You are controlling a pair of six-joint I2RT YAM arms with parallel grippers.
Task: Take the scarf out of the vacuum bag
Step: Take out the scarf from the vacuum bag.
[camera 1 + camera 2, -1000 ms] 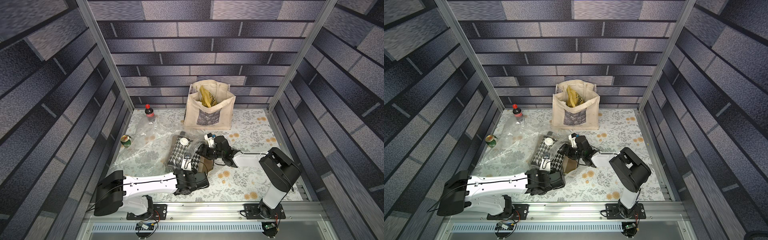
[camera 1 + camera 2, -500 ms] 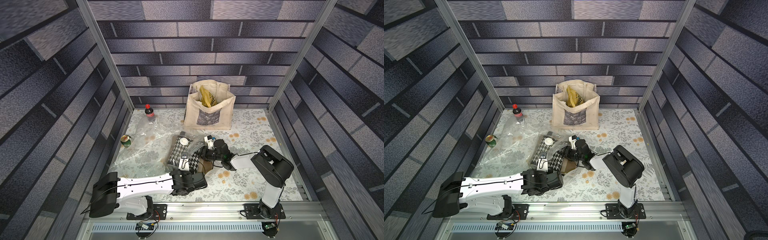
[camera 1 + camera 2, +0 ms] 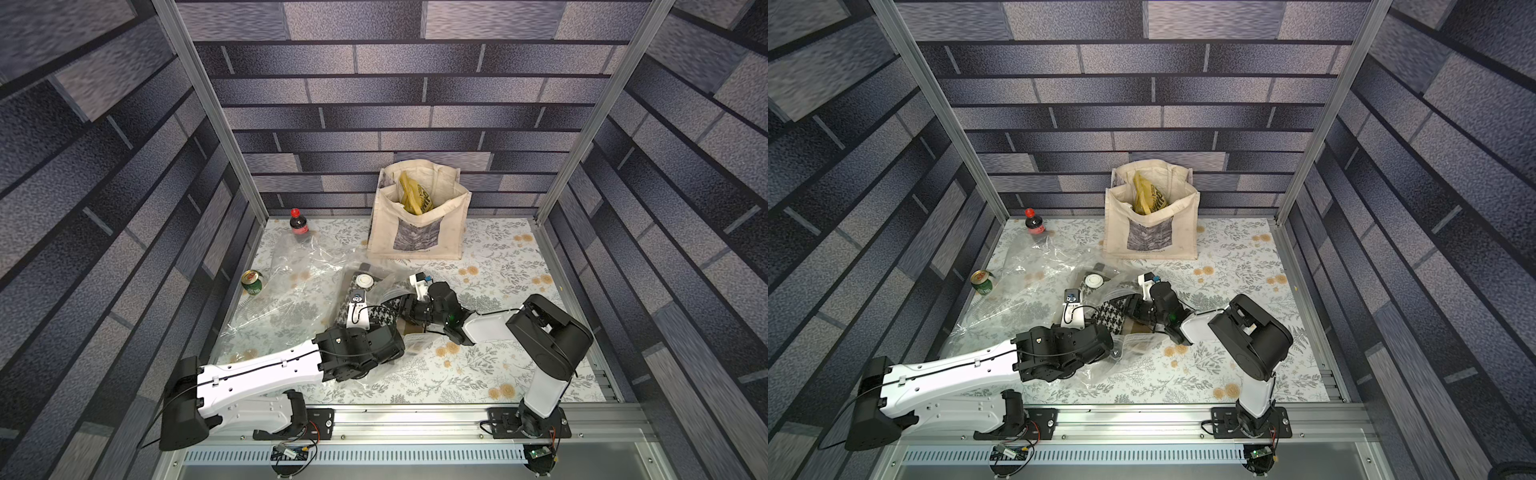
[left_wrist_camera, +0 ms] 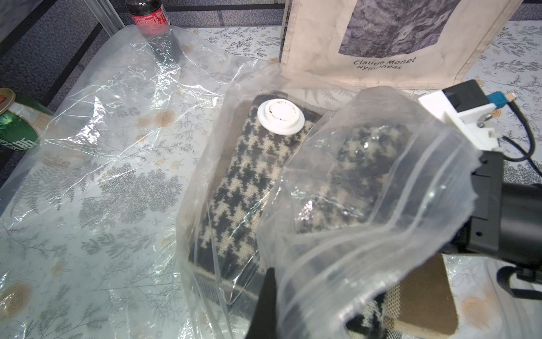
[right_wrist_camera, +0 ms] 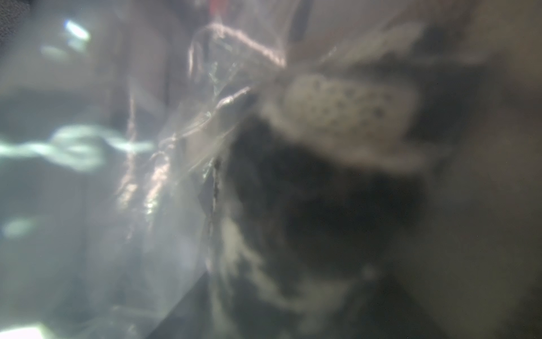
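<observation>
Enclosure with grey brick-pattern walls; floor a floral-print surface [image 3: 490,374]. In both top views: cream tote bag [image 3: 419,232] upright at upper centre against the back wall; cola bottle [image 3: 298,222] at upper left of the surface; green can [image 3: 252,282] at left edge; vacuum bag [image 3: 299,291] spread crinkled across centre-left, round white valve cap [image 3: 365,281] on its face; scarf [image 3: 380,318], houndstooth, inside the bag at centre; right gripper [image 3: 405,309] reaching leftward into the bag mouth, onto the scarf; left gripper [image 3: 1100,332] raised at centre under its black wrist, jaws hidden there.

Left wrist view: vacuum bag [image 4: 117,146] clear film over most of the frame; mouth edge with zip strips lifted at lower right; valve cap [image 4: 281,116] upper centre; scarf [image 4: 234,187] folded beneath the film, one brown corner outside the mouth at lower right; tote bag [image 4: 381,44] at top; bottle [image 4: 149,17] top left; can [image 4: 14,123] left edge; left jaws together, pinching the bag mouth at bottom centre.

Right wrist view: blurred; scarf [image 5: 322,190] fills centre and right, plastic film left; right jaws' state cannot be told.
</observation>
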